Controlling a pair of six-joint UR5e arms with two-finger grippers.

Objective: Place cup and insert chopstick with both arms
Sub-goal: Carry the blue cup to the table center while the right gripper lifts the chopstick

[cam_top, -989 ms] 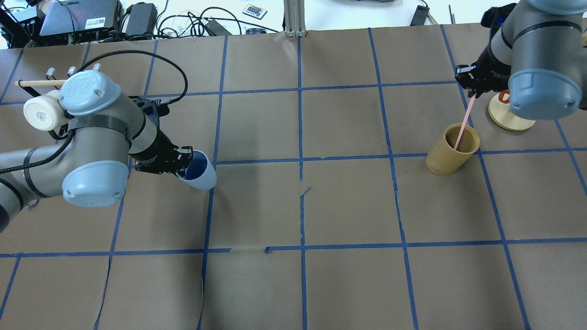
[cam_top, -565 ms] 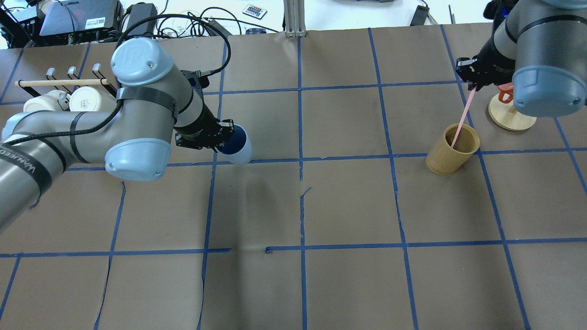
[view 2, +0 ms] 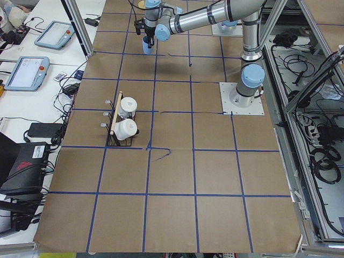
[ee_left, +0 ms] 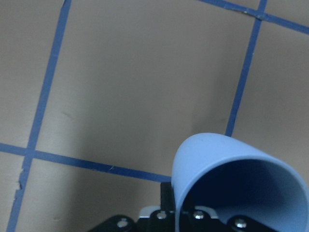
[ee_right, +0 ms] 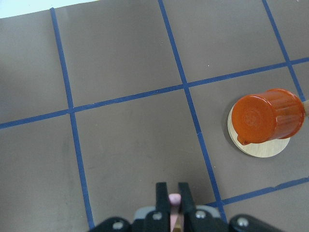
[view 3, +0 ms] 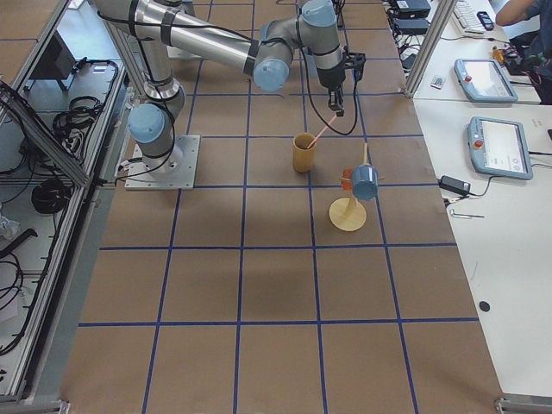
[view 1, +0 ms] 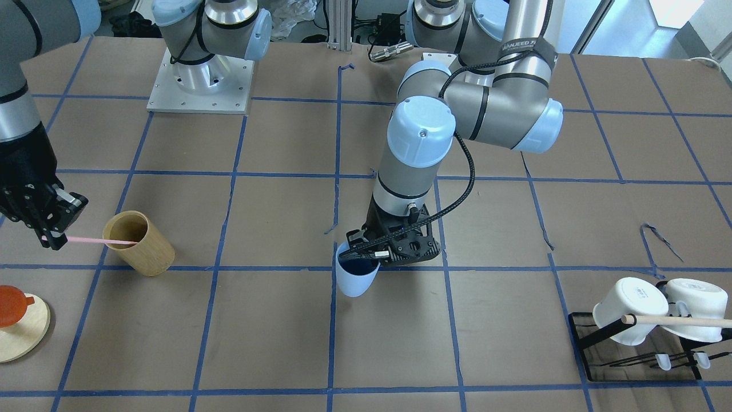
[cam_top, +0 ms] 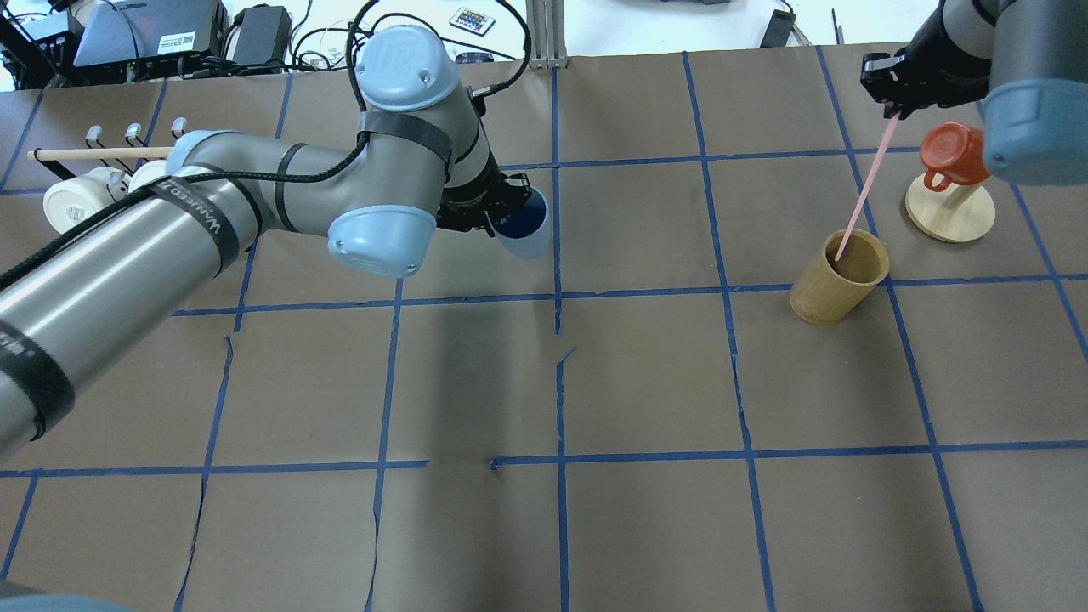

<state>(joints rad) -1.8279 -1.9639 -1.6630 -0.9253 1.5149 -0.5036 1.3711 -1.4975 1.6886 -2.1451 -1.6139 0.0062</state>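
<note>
Brown papered surface (cam_top: pixel 646 382) with a blue tape grid. The left arm (cam_top: pixel 212 221) reaches from the left edge to upper centre of the overhead view; the right arm (cam_top: pixel 1033 127) sits in the upper right corner. A tan wooden cylinder (cam_top: pixel 829 293) stands right of centre. The left end effector (cam_top: pixel 501 208) pinches the rim of the light blue cup (cam_top: pixel 525 229), which is tilted, at upper centre. The right end effector (cam_top: pixel 892 106) pinches the top of the pink chopstick (cam_top: pixel 865 187), slanted, with its lower tip in the cylinder's mouth.
</note>
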